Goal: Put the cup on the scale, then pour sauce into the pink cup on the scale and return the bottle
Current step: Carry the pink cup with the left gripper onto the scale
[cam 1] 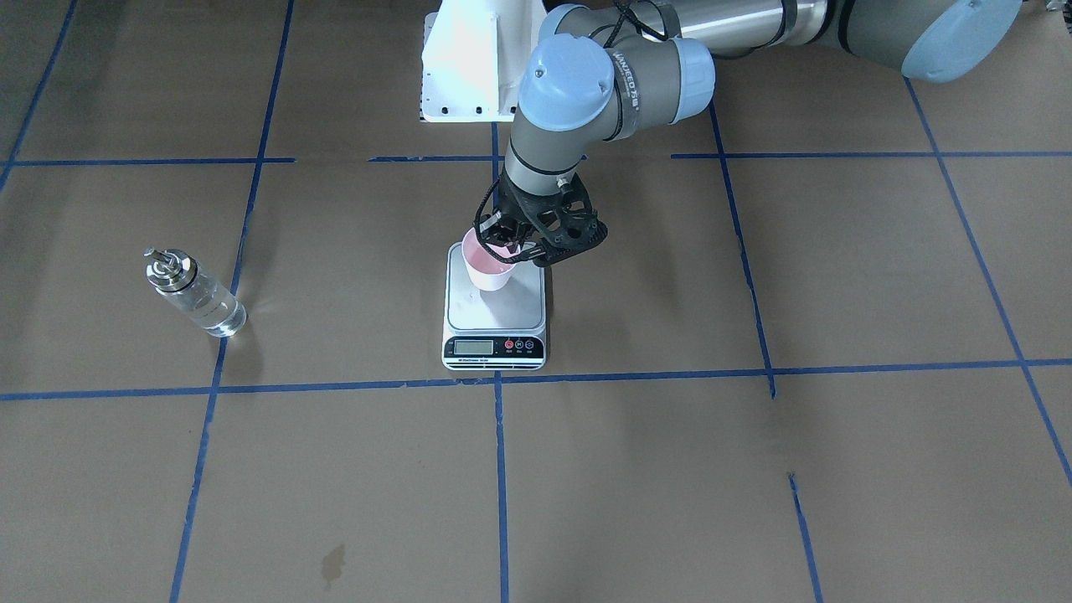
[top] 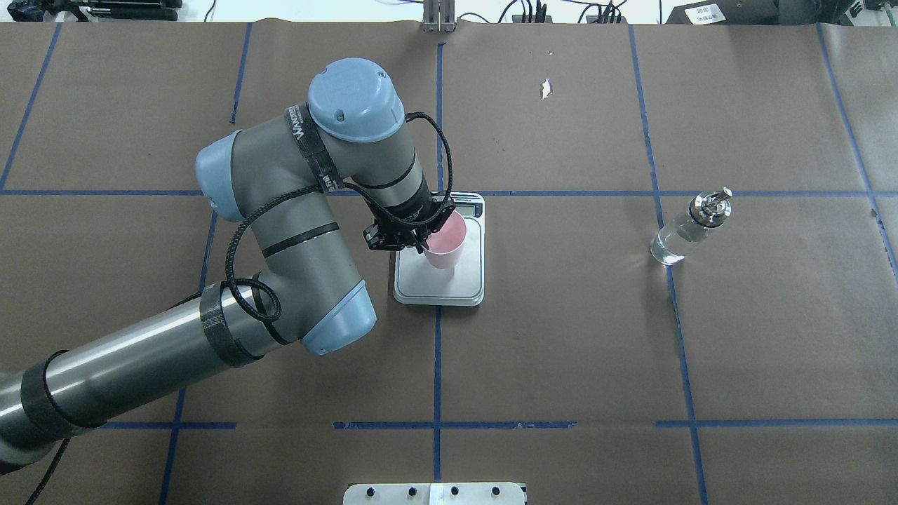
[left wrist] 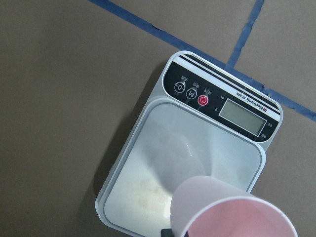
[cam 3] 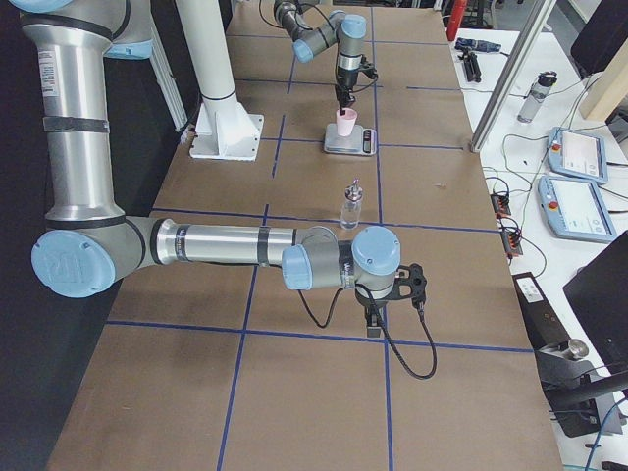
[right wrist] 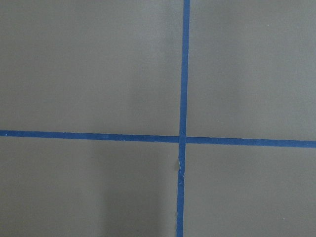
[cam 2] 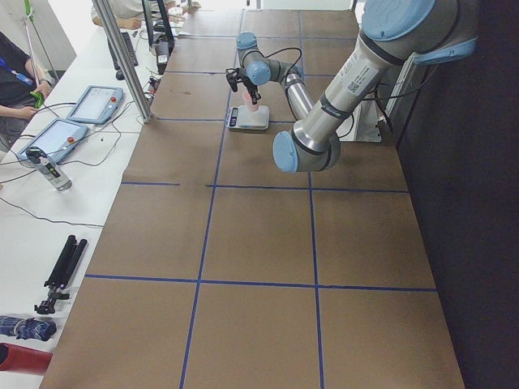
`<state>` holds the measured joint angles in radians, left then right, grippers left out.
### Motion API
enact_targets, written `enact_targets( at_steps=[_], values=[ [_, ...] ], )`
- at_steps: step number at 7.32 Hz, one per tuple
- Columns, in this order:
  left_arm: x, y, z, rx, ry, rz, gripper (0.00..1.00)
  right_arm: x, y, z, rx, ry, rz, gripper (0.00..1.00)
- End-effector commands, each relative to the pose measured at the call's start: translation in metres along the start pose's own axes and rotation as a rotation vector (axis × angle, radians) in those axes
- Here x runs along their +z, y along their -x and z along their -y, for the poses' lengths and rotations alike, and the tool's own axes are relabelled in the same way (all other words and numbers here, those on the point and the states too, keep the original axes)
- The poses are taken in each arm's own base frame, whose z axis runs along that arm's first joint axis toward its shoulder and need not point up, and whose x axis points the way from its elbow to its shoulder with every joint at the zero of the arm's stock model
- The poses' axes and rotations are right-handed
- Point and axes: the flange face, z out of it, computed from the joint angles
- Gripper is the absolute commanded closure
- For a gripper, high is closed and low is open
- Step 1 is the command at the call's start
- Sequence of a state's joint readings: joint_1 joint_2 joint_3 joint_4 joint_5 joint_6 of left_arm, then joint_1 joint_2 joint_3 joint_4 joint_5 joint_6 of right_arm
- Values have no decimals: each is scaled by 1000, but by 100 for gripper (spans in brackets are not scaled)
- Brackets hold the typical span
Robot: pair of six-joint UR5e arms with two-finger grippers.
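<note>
The pale pink cup stands upright over the silver-grey platform of the scale, toward its robot-side end. My left gripper is shut on the cup's rim from above. The overhead view shows the same grip on the cup over the scale. In the left wrist view the cup hangs low over the platform; I cannot tell if it touches. The glass bottle with clear sauce stands alone to the left in the front view. My right gripper points down at bare paper, state unclear.
Brown paper with blue tape lines covers the table. The white robot base is behind the scale. A dark stain marks the paper near the operators' side. Side benches hold tablets and cables.
</note>
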<state>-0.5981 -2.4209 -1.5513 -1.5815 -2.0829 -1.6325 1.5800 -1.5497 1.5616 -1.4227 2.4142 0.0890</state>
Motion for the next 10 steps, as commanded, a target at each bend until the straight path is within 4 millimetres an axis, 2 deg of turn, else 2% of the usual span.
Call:
enact_targets(
  at_steps=[1, 3, 4, 5, 6, 7, 8, 9, 10],
  values=[
    [5, 2, 2, 1, 0, 4, 100, 0, 0, 0, 0, 0, 0, 0],
    [9, 5, 6, 1, -2, 2, 98, 0, 0, 0, -1, -1, 0, 0],
    [8, 4, 6, 4, -2, -7, 61, 0, 0, 0, -1, -1, 0, 0],
    [10, 6, 7, 10, -3, -4, 18, 0, 0, 0, 0, 0, 0, 0],
    [10, 7, 6, 11, -3, -5, 0, 0, -1, 0, -1, 0, -1, 0],
    [7, 7, 7, 13, -5, -9, 0, -1, 1, 0, -3, -1, 2, 0],
    [-7, 5, 8, 35, -15, -30, 0, -1, 3, 0, -1, 1, 17, 0],
    [-42, 11, 9, 72, -31, -70, 0, -2, 5, 0, 8, 5, 47, 0],
    [-62, 18, 2, 100, -37, -61, 0, -10, 19, 0, 55, -5, 83, 0]
  ],
)
